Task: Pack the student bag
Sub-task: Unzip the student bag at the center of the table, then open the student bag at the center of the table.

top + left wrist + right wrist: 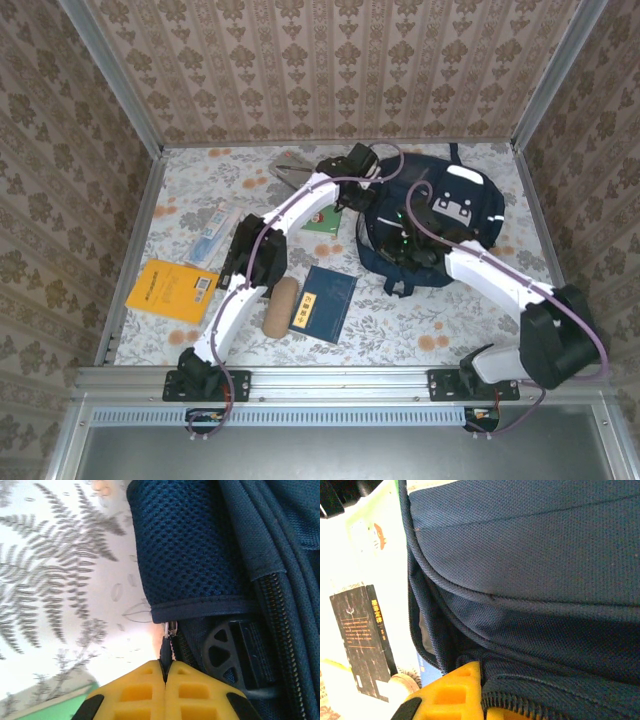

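Since every loose item lies out on the worktop (430, 335), the packing looks barely begun. An orange book (170, 290), a blue book (325, 303), a tan roll (280, 305), a flat packet (212, 232) and a green book (322, 222) all sit outside the student bag (478, 228). The bag lies flat at the far right of the worktop, close to the back wall and the right-hand rail.

The step in hand seems to be opening it. The left jaws are pressed together on the zip pull (168, 642), just below the hem of the mesh pocket (190, 545). The right jaws are pressed together too, apparently nipping fabric by the zip on the bag's near side, though the pinch itself is partly out of frame. Nearly everything is left: unzip, spread the mouth, load each item, close up.

Room is tight around the left jaws, with the green book just beside them and a black buckle (232, 652) next to the zip track. Open worktop lies in front of the bag, between the blue book and the right arm (500, 280).
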{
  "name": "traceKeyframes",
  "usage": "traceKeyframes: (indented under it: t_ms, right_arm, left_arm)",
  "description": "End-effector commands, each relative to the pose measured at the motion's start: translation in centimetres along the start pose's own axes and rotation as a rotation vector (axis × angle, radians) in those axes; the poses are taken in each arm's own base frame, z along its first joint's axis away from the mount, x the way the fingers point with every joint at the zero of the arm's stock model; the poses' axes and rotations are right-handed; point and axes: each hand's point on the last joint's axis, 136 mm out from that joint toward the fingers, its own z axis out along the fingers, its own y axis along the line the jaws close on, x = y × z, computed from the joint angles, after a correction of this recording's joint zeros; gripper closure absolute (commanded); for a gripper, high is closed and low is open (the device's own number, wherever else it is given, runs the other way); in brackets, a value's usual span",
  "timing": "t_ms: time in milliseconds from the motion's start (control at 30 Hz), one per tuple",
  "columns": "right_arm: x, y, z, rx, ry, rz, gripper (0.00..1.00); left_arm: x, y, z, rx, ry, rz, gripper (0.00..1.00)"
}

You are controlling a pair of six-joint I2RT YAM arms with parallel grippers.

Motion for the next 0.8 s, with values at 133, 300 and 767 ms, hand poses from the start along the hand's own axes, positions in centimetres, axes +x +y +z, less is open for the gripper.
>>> traceKeyframes:
  t_ms: [133,300,767]
  right_arm:
    - [-0.9,6.8,0.9,-0.171,0.053,-0.163,0.72]
    - [-0.8,6.7,0.5,-0.134,0.086,-0.256,0.55]
    - [-7.2,-0.1,-2.1,0.367,-0.136,-0.798,0.40]
  left_arm:
    - [-3.2,4.4,-8.4,-0.049,-0.116,-0.090,0.71]
    - [-2.4,5.0,-12.9,-0.046,-0.167,-0.124,0.43]
    - [7.9,5.2,-19.5,0.009,-0.197,-0.374,0.37]
